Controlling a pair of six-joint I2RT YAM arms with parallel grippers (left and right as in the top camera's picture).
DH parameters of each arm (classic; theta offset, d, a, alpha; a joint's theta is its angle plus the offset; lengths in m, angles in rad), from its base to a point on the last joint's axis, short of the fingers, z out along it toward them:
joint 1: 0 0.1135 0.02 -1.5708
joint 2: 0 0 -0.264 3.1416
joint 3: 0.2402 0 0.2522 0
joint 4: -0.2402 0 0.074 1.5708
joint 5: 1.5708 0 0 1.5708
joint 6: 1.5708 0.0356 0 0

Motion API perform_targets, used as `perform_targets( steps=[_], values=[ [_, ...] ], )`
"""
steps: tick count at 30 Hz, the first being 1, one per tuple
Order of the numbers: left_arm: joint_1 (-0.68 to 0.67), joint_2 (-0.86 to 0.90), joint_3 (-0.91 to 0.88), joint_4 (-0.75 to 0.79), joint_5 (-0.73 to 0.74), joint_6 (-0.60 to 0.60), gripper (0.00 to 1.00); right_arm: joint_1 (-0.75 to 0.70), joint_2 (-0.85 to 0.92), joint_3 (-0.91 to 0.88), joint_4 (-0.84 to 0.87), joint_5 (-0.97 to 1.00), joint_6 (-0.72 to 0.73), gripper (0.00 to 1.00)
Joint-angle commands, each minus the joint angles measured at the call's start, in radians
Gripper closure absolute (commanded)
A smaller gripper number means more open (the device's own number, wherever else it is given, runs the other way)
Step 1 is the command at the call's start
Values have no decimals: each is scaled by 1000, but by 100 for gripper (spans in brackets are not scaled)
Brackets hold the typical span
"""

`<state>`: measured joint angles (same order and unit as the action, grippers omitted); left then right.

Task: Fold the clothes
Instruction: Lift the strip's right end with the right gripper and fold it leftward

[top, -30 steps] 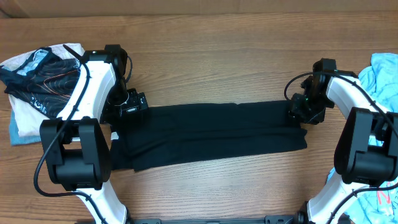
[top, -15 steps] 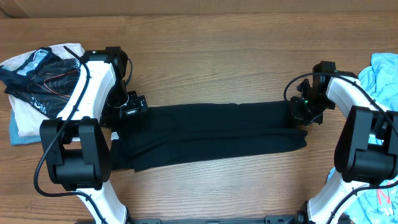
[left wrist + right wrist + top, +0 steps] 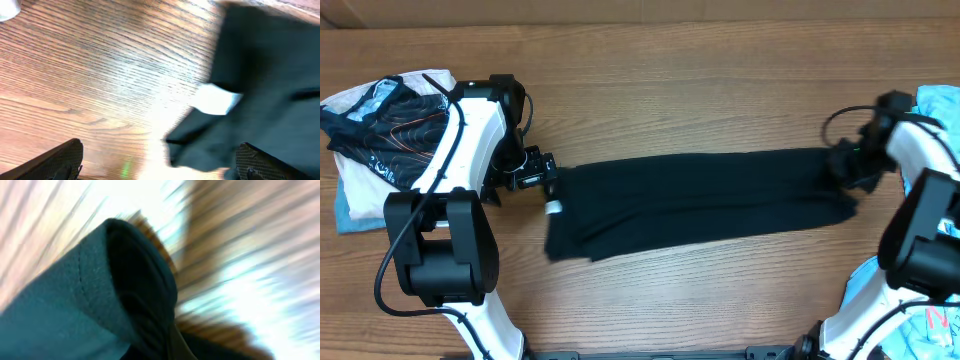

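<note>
On wood-grain table (image 3: 670, 90), matte black T-shirt (image 3: 700, 205), long band; right jaws apparently grasping hem, left jaws released.

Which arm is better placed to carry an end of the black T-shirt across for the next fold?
Right. The right gripper is shut on the black T-shirt at its end; the left gripper stands open at the other end, gripping nothing.

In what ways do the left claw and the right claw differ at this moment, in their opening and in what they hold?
The left claw is wide open; the right claw is shut. The left claw grips nothing, the left edge of the black T-shirt only lying loose below its jaws, while the right claw pinches the right end. Both sit at opposite ends of that same shirt.
</note>
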<state>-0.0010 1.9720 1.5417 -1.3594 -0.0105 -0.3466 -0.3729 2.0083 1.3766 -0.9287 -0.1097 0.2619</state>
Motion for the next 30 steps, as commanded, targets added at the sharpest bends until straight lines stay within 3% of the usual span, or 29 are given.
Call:
perform_targets(
  steps=[1, 11, 17, 30],
  values=[
    [-8, -11, 21, 6, 12, -13, 0, -27, 4, 70, -8, 39, 35, 96],
    [-8, -11, 20, 7, 35, -14, 0, 63, -116, 194, -77, 64, -53, 96],
    [-9, -11, 20, 11, 37, -13, 0, 235, -151, 214, -166, 64, -72, 96],
    [-13, -11, 20, 26, 37, -13, 0, 585, -149, 196, -185, 68, -72, 96]
  ],
)
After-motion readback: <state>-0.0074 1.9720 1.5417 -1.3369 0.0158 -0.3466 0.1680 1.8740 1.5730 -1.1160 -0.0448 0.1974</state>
